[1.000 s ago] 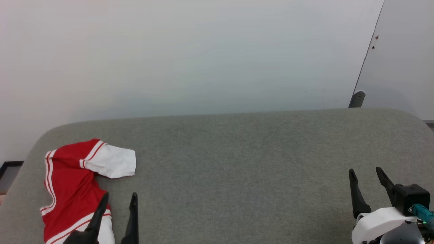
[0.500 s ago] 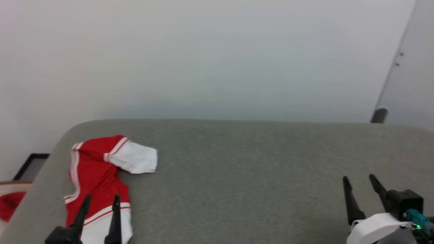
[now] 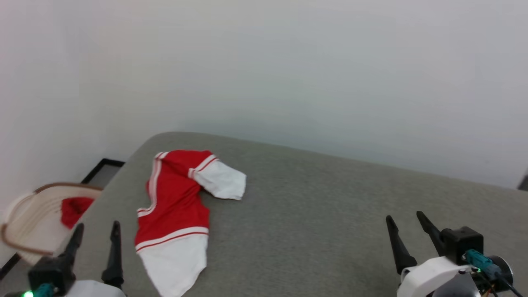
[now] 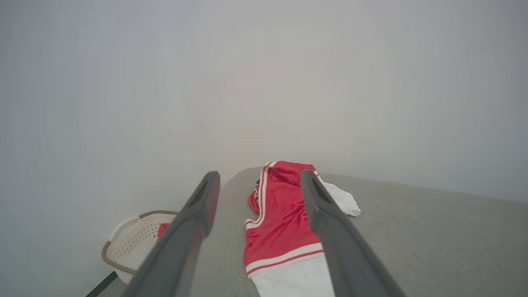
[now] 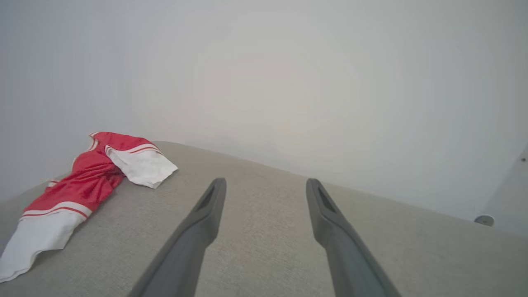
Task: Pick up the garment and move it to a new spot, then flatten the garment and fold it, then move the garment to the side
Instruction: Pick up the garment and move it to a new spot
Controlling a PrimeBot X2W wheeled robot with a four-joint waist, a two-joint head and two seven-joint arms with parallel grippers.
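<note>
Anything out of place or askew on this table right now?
The garment lies bunched and bent near the left end of the table, one white sleeve sticking out sideways, not a neat fold. I see no spill or damage.

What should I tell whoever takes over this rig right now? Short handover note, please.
Left hand: open, empty, by the shirt's near end, not touching it.
Right hand: open, empty, over the grey table's right side.
Shirt: lies rumpled near the table's left edge; a basket stands beyond that edge.
Done: nothing evident; shirt is neither flat nor folded.
Left: pick up, move, flatten, fold, set aside.
</note>
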